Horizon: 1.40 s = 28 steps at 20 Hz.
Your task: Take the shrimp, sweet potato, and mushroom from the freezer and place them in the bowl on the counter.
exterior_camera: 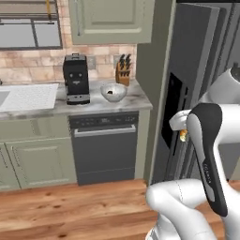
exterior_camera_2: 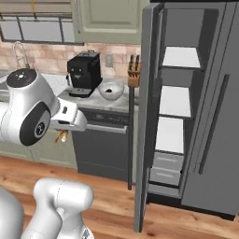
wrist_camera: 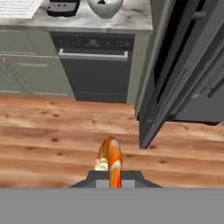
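Your tool (wrist_camera: 114, 177) is clamped shut on the shrimp (wrist_camera: 111, 159), holding it in the air above the wood floor (wrist_camera: 52, 144), in front of the dishwasher (exterior_camera: 104, 147). The bowl (exterior_camera: 113, 92) sits on the counter (exterior_camera: 136, 101), between the coffee machine (exterior_camera: 76, 78) and the knife block (exterior_camera: 123, 70). The freezer (exterior_camera_2: 175, 112) door stands open to the right, its white shelves showing.
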Motion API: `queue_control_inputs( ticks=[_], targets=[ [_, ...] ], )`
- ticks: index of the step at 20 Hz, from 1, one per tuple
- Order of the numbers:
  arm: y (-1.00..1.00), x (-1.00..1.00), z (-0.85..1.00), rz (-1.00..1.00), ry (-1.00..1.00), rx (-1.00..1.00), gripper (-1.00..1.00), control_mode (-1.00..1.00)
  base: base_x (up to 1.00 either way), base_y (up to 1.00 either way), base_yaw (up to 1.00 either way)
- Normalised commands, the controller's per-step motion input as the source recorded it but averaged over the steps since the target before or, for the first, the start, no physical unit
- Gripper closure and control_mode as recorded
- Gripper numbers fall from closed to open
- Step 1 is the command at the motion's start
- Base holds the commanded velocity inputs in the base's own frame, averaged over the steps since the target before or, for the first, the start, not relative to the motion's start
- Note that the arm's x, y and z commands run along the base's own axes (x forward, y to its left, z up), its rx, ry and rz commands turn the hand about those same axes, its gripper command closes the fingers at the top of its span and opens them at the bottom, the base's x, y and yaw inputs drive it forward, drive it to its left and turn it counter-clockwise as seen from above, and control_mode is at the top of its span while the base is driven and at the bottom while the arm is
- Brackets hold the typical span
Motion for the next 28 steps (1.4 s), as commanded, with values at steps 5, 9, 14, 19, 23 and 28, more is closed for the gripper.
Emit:
queue_control_inputs(
  ticks=[5, 9, 14, 19, 23, 28],
  targets=[
    [0.0, 0.0, 0.0, 0.0, 0.0, 0.0, 1.0, 1.0, 0.19, 0.63, -0.04],
    [0.0, 0.0, 0.0, 0.0, 0.0, 0.0, 1.0, 1.0, 0.78, 0.22, -0.13],
    [0.0, 0.0, 0.0, 0.0, 0.0, 0.0, 1.0, 1.0, 0.99, 0.07, -0.15],
    [0.0, 0.0, 0.0, 0.0, 0.0, 0.0, 1.0, 1.0, 0.87, 0.32, -0.13],
    [0.0, 0.0, 0.0, 0.0, 0.0, 0.0, 1.0, 1.0, 0.53, 0.41, -0.08],
    [0.0, 0.0, 0.0, 0.0, 0.0, 0.0, 1.0, 1.0, 0.4, 0.23, -0.02]
  ],
)
